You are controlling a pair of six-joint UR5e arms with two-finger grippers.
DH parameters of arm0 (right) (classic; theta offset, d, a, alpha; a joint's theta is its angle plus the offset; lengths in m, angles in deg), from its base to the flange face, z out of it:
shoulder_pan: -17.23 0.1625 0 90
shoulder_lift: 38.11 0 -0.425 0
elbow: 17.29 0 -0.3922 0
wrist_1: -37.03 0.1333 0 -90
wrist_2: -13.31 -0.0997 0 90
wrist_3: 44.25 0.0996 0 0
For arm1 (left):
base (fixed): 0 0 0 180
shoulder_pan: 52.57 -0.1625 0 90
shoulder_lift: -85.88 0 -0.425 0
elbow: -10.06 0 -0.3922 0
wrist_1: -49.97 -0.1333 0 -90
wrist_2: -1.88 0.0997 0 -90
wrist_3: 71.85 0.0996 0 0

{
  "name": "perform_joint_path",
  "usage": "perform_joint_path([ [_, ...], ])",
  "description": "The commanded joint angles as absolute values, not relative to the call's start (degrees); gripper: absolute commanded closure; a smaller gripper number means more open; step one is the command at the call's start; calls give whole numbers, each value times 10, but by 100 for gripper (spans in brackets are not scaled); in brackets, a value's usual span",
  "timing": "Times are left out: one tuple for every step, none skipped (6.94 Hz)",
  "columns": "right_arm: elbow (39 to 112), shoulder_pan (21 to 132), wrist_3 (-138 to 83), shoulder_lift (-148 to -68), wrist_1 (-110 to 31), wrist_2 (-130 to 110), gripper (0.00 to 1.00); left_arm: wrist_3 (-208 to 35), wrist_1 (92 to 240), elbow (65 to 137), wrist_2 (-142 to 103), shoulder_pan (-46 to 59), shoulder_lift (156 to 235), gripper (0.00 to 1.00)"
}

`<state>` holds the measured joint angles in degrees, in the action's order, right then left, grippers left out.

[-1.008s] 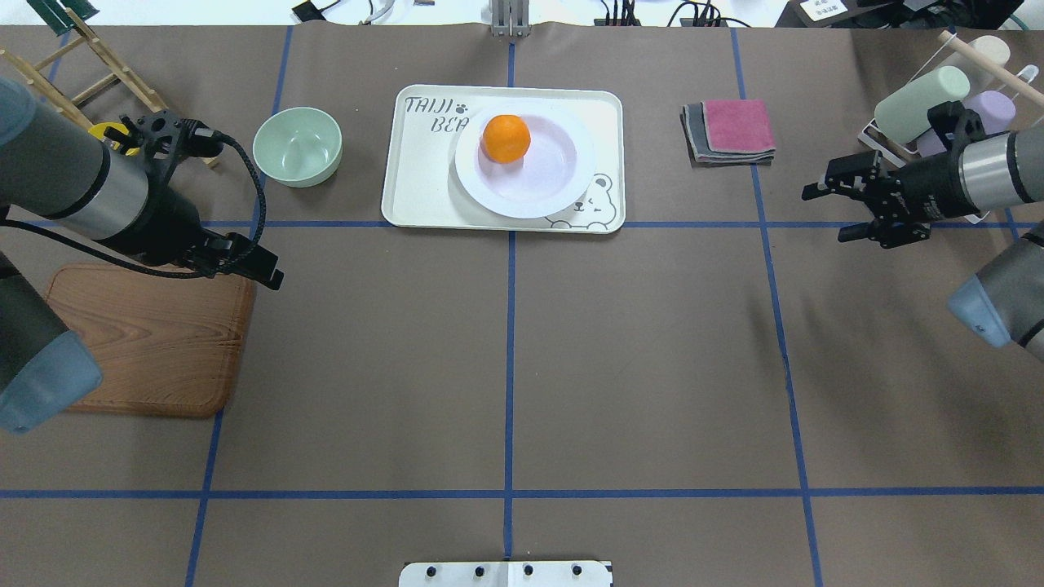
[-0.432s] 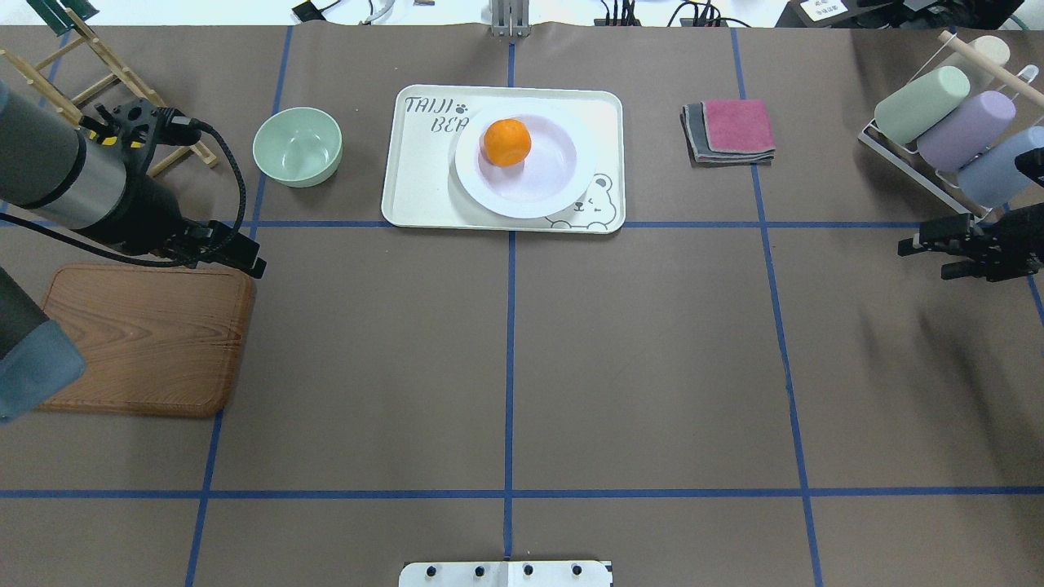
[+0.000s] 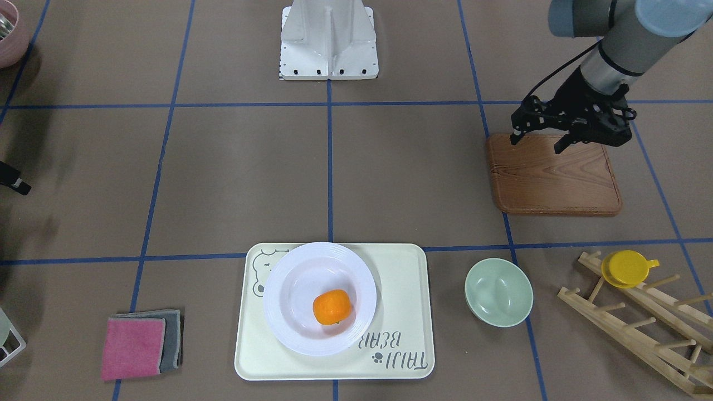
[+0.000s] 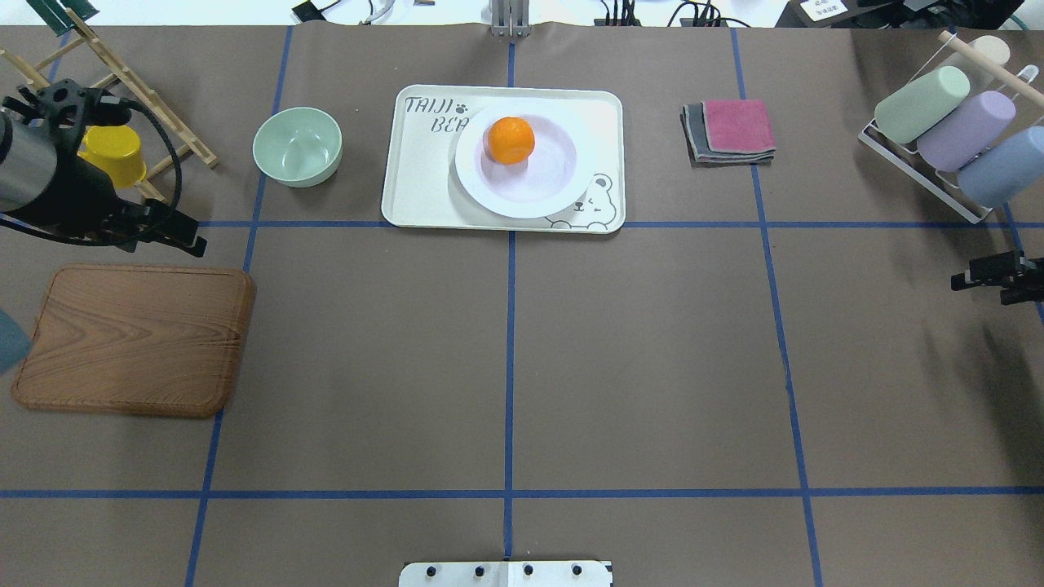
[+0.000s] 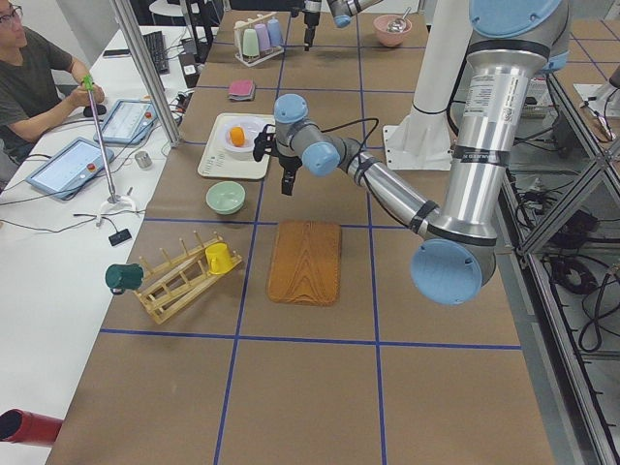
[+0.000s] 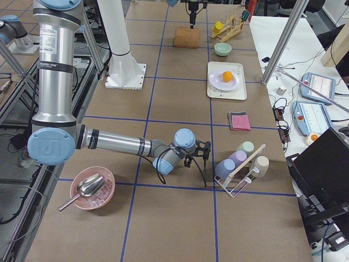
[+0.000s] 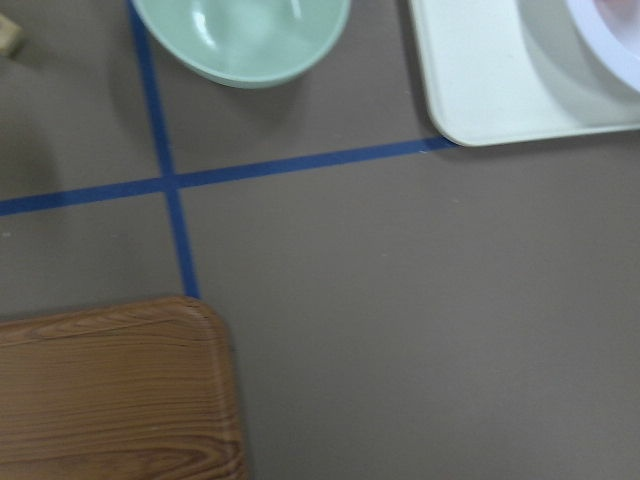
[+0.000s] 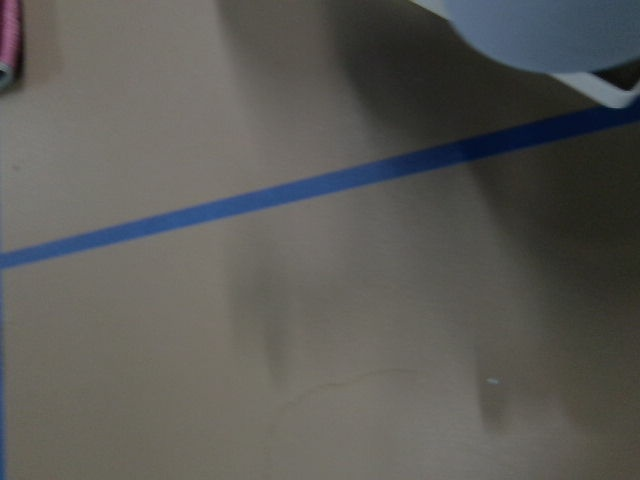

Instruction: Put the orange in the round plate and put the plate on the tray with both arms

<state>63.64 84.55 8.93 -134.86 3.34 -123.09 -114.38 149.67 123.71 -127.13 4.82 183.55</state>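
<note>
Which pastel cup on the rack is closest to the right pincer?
The blue cup, lowest in the overhead view; the purple cup and green cup sit farther from the right pincer.

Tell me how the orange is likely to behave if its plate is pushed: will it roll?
The orange is round and glossy, so it would probably roll readily. It sits off-centre in the deep round plate, whose raised rim should likely keep it inside. Being small, it is probably light.
</note>
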Motion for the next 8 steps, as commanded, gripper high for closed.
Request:
perform_joint_path([
  [638,860,37,-1376,-2,-1241,0,-1040,1469,1198,-1270,122,1811,1],
  [637,864,1,-1392,-8,-1241,0,-1002,1468,1178,-1271,151,1810,1],
  [637,875,-52,-1395,-45,-1238,0,-955,1469,1154,-1271,174,1808,1],
  [641,894,-115,-1394,-100,-1238,0,-933,1469,1136,-1271,189,1808,1],
  [658,912,-184,-1392,-170,-1234,0,-912,1469,1125,-1271,204,1808,1],
  [721,918,-258,-1386,-306,-1191,0,-899,1469,1118,-1272,207,1808,1],
  [789,949,-326,-1347,-480,-1177,0,-898,1470,1118,-1272,212,1807,1],
  [824,975,-375,-1272,-632,-1174,0,-880,1469,1118,-1279,226,1797,1],
])
